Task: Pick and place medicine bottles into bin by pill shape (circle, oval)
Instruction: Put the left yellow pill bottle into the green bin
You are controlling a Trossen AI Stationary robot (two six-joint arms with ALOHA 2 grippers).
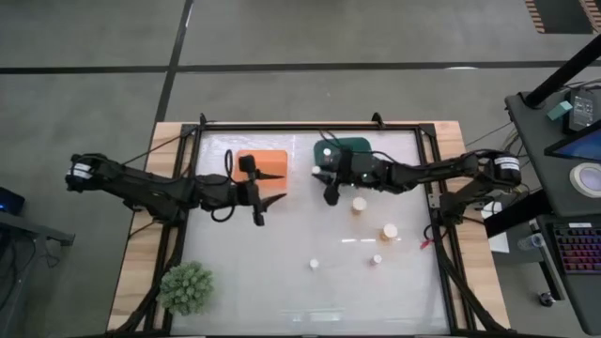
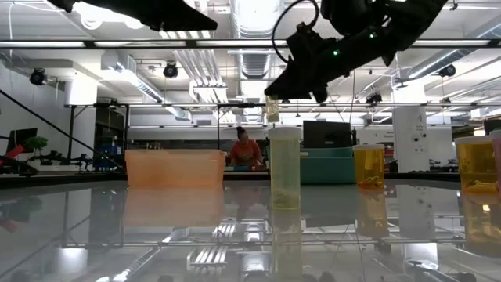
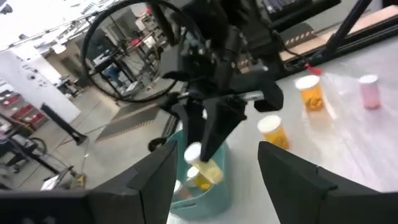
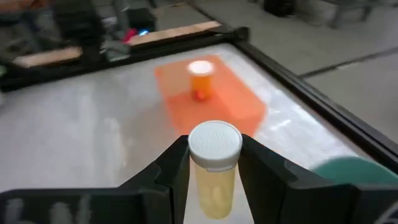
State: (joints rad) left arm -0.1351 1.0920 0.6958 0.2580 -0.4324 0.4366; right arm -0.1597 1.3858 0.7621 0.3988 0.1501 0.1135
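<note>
1. The right pincer (image 4: 214,163) is clenched on a white-capped medicine bottle (image 4: 213,168), held above the table (image 1: 282,253) beside the teal bin (image 1: 354,147).
2. The left pincer (image 1: 259,208) hangs released, empty, near the orange bin (image 1: 268,162).

orange bin (image 1: 262,164), teal bin (image 1: 348,148), amber bottles (image 1: 389,231)

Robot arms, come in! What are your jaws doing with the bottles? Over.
Right gripper jaws shut on a yellow bottle, held near the teal bin. Left gripper jaws open, empty, by the orange bin. Path clear.
</note>
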